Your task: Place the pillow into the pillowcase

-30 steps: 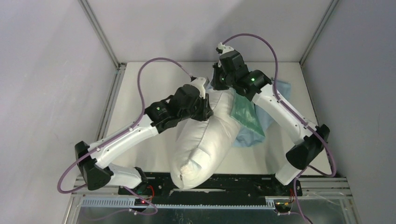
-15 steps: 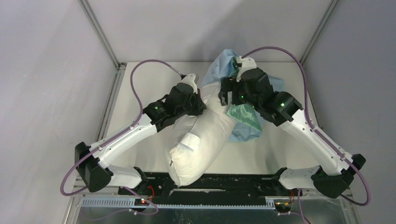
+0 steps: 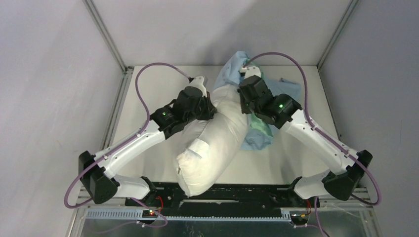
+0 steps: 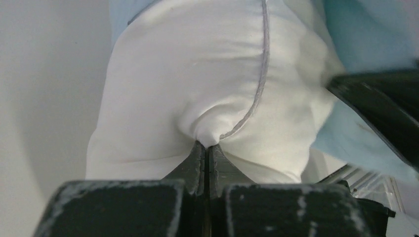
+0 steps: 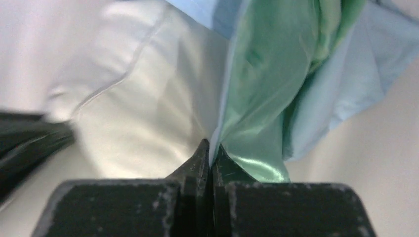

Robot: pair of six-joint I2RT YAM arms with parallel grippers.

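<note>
A: Okay, top view first. Where's everything?
B: Diagonal on the table [image 3: 148, 89] lies the pillow [image 3: 210, 148], fat end at 6 o'clock and far end at 12, tucked under the pillowcase [image 3: 234, 61], which is bunched from 12 round to 3. The left gripper [image 3: 212, 107] is on its 9 o'clock flank and the right gripper [image 3: 243, 96] on its 3 o'clock flank. Can't tell the jaws from up here.
A: Left wrist?
B: Jaws pressed together, pinching a small tuck of cream cover right beside the piped seam [image 4: 262, 74]. The cover is smooth and the fill looks plump and springy. My guess at the risk: a pinch that thin slips out if the arm pulls hard.
A: Right wrist?
B: Jaws clamped on the pillowcase edge, which is pale blue outside with a glossy green lining [image 5: 267, 74]. It's thin, limp and wrinkly. Likely trouble: the slick cloth slides free, or the mouth collapses and bunches against the pillow instead of going over it. Only one edge looks held, so it may snag.
</note>
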